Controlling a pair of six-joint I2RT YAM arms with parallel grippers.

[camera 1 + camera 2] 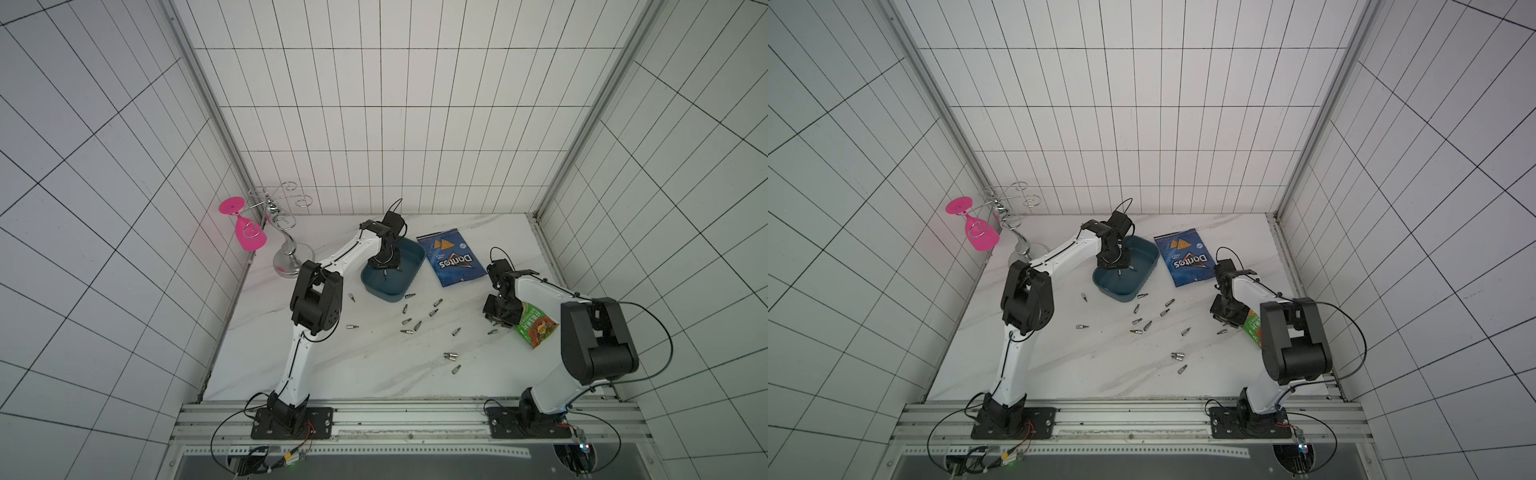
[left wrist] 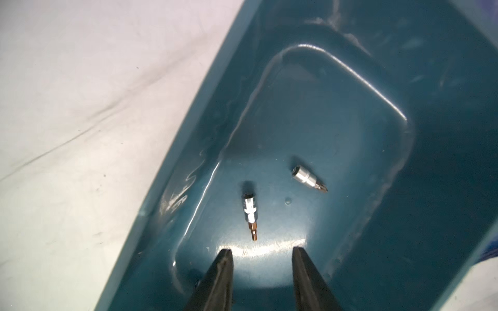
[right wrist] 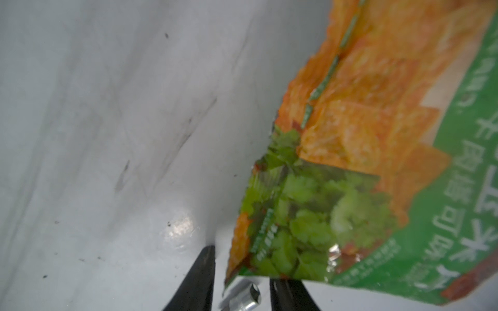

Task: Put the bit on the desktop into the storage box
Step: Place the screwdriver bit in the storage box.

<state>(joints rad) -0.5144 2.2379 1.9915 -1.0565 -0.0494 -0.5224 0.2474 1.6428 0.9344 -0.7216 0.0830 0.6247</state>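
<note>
The short silver steel bit (image 3: 244, 297) now being picked up lies on the white marble-veined desk (image 1: 353, 365), right of centre in a top view. It sits at the corner of a crumpled green and orange foil snack bag (image 3: 377, 188); whether it touches the foil I cannot tell. The right hand (image 3: 241, 269) straddles it with its black fingers a narrow way apart, one on each side. A sliver of desk shows beside the metal, so I judge it not yet pinched. To do this well, the fingers should close squarely on the socket end, low against the desk, without catching the bag's edge. A round, slick bit can roll out of an off-centre pinch, so it should be lifted only once it sits firm.

The shallow dark teal plastic storage box (image 1: 411, 262) sits just below the centre of the frame, well apart from that bit. The left hand (image 2: 262, 250) hangs over it, jaws moderately parted and empty. A long-tipped bit (image 2: 250, 212) and a stubbier bit (image 2: 308, 179) lie loose on the box floor beneath. About a dozen other bits (image 1: 411, 322) lie scattered over the middle of the desk, so most of the work remains. A flat blue Doritos bag (image 1: 451, 259) lies just right of the box.
</note>
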